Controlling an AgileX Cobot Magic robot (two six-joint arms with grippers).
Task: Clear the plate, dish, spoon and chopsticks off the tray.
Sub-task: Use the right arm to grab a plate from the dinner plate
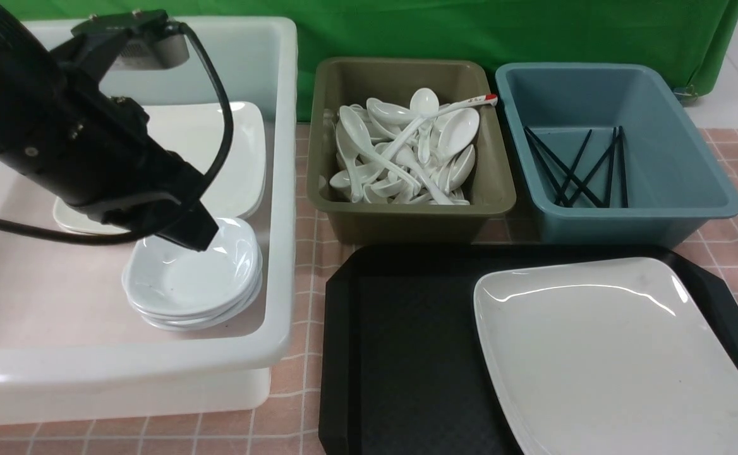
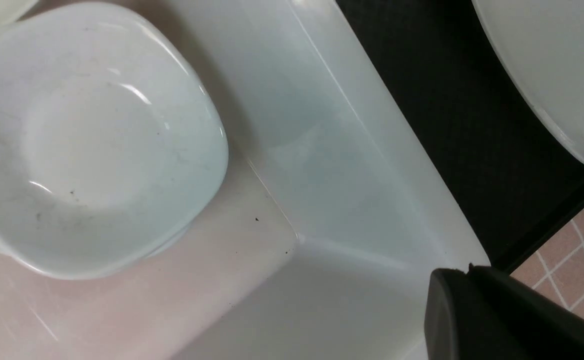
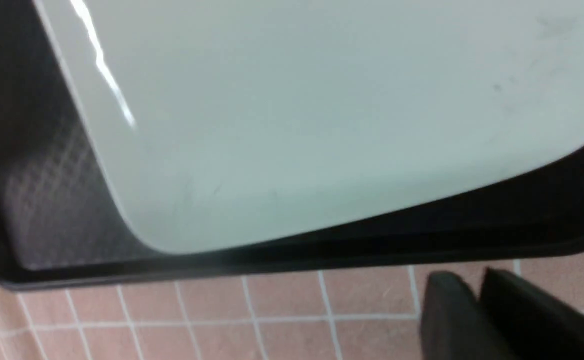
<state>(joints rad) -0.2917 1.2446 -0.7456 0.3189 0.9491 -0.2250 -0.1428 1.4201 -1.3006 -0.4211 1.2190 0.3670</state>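
Only the plate seems left to clear

We have the left gripper (image 2: 467, 270) closed with nothing in it, above the stacked bowls (image 1: 189, 272) in the white tub (image 1: 280, 189), left of the tray (image 1: 356, 354). The right gripper (image 3: 477, 295) is near the tray's edge, its fingertips close together; we cannot tell how far they part, and no object shows between them.

The plate (image 1: 609, 360) lies on the tray, towards its right side. No dish, spoon or chopsticks show on the part of the tray we can see, so we judge those three cleared – the dish probably onto the stack, the spoon among the spoons in the olive tub (image 1: 407, 227) beyond the tray, the chopsticks with the black sticks (image 1: 610, 167) in the blue tub (image 1: 628, 227) beside it. The plate is what remains.

Under the tray runs a pink, white-lined tiled surface (image 1: 287, 404); behind the tubs hangs green cloth (image 1: 407, 31), with pale flooring past its right end.
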